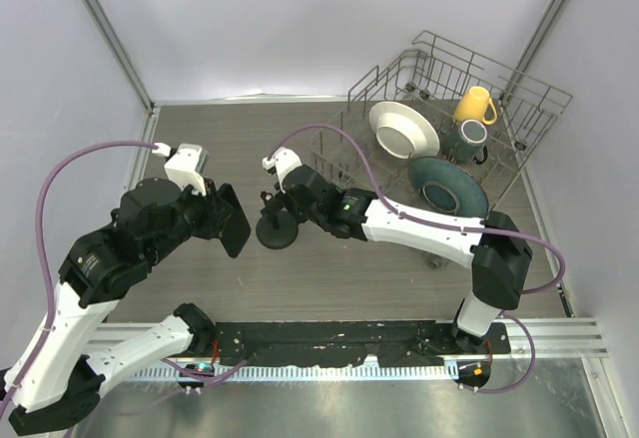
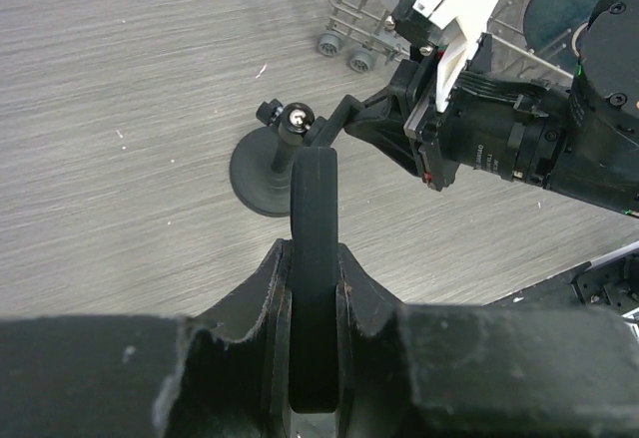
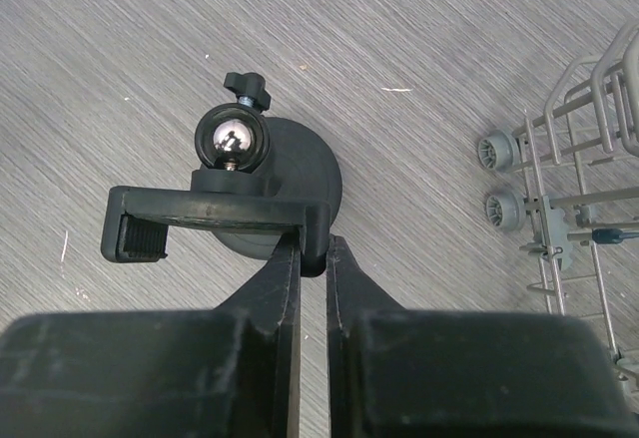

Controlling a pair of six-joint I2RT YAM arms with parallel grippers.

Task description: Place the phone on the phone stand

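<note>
Phone (image 2: 315, 194) sits edge-on in left pincer (image 2: 314, 263); overhead shows its flat face.

The white-and-black left arm (image 1: 60, 328) rises from the lower left of the overhead frame, folds at a black elbow and points its wrist toward the centre. Its black two-finger left gripper (image 1: 223, 217) is clamped on the edge of a thin flat black phone (image 1: 238, 226). The white-and-black right arm (image 1: 419, 228) bends at the right of the frame and reaches leftward. Its black right gripper (image 1: 292, 206) pinches the cradle of a small black phone stand (image 1: 277, 231), with its fingers (image 3: 283, 278) nearly together.
</note>
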